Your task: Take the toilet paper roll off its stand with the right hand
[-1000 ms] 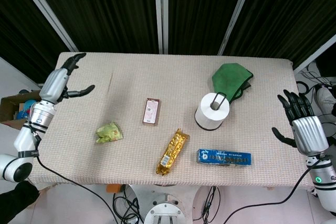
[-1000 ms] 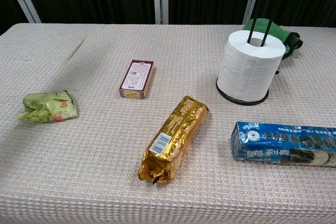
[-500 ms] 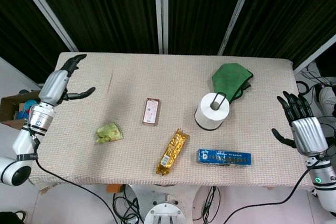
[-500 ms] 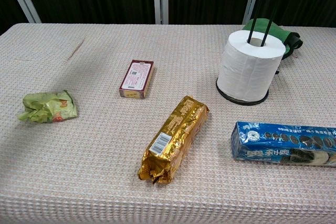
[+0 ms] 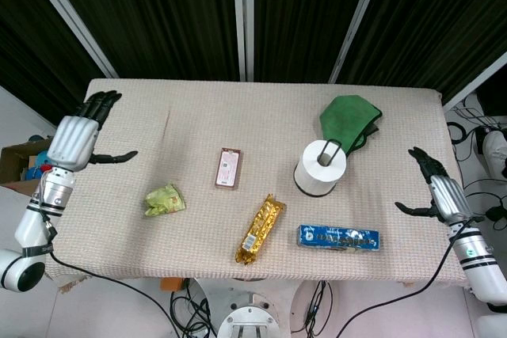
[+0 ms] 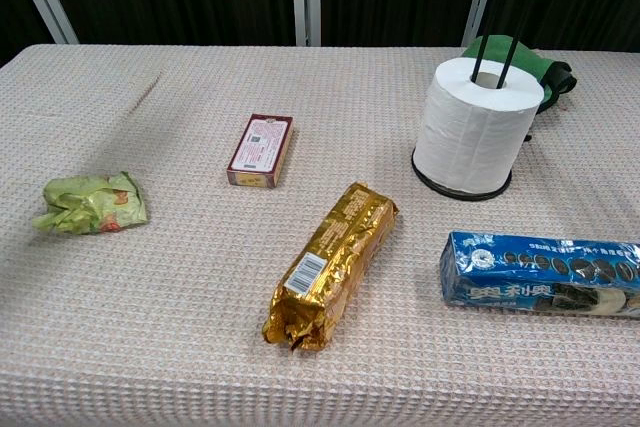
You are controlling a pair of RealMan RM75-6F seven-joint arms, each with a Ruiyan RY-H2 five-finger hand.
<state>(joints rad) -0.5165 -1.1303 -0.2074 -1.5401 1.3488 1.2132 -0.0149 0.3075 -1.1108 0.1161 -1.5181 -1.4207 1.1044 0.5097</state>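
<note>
The white toilet paper roll [image 5: 321,167] [image 6: 475,124] stands upright on its black wire stand [image 6: 494,57] at the table's right side, the stand's loop rising through the core. My right hand [image 5: 438,193] hovers open at the right table edge, well to the right of the roll, fingers spread and empty. My left hand [image 5: 75,134] is open at the far left edge, holding nothing. Neither hand shows in the chest view.
A green cloth [image 5: 348,119] lies just behind the roll. A blue cookie box [image 5: 338,237] sits in front of it, with a gold snack pack [image 5: 260,229], a small red box [image 5: 229,168] and a crumpled green wrapper [image 5: 164,199] further left on the woven tablecloth [image 5: 238,108].
My right hand has turned and moved inward over the table's right edge. The left hand has rotated and dropped slightly toward the near side. The roll has not moved.
</note>
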